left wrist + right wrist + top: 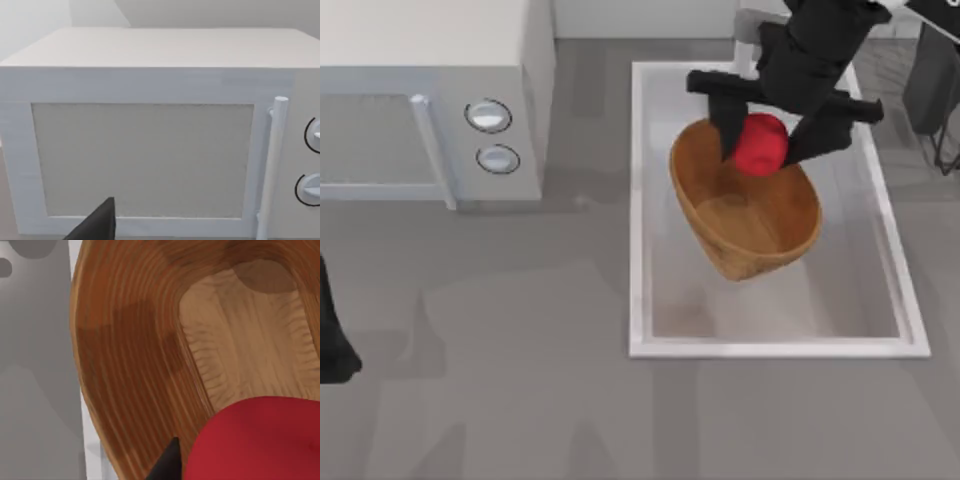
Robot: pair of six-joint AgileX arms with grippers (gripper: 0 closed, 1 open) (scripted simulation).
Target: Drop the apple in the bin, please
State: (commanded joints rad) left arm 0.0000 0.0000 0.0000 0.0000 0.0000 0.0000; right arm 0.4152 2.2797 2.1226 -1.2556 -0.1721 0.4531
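It was a kitchen: a white microwave (430,110) stood on the grey worktop (520,380) beside a white sink basin (640,200).

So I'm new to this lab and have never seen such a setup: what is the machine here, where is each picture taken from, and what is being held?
This is a simulated pair of AgileX arms at a table. The top view looks down from above; the other two come from cameras on each arm's wrist. The right end effector holds the apple over the far end of the bin, a brown wooden bowl standing in a white sink basin. The right wrist view shows the apple above the bowl's ribbed wall and flat bottom. The left arm is parked at the table's left edge; its wrist camera faces a white microwave, which stands at the table's far left.
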